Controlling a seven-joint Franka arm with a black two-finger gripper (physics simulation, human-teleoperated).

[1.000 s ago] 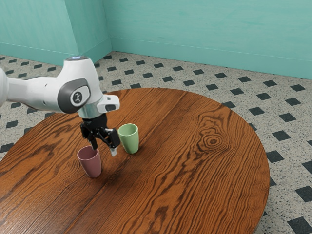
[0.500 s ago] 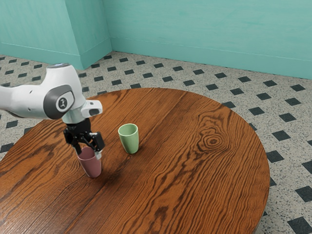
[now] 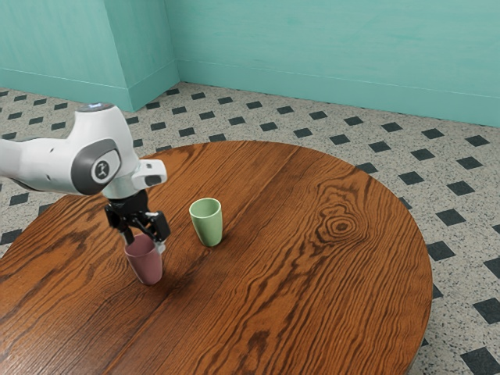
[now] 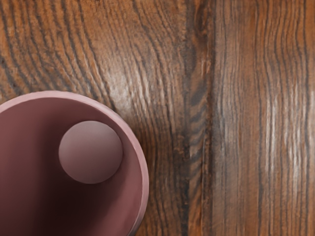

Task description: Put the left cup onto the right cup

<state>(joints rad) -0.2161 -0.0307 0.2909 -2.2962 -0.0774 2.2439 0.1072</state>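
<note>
A pink cup (image 3: pixel 144 262) stands upright on the round wooden table (image 3: pixel 312 258), toward the exterior view's left. A green cup (image 3: pixel 206 221) stands upright a short way to its right and a little farther back. My gripper (image 3: pixel 145 237) hangs just above the pink cup's rim, pointing down, its fingers open and spread about the width of the rim. In the wrist view the pink cup (image 4: pixel 69 172) lies directly under the hand, off to one side, and I look down into its hollow to the round bottom. The cup's wall on the green cup's side is beneath the hand's middle.
The table's edge runs close behind the arm at the exterior view's left. Bare wood stretches to the right of both cups. A tiled floor (image 3: pixel 437 156) and teal walls surround the table.
My hand moved from between the two cups toward the exterior view's left and came down over the pink cup's rim. Over the last half second it barely shifted. Neither cup moved.
</note>
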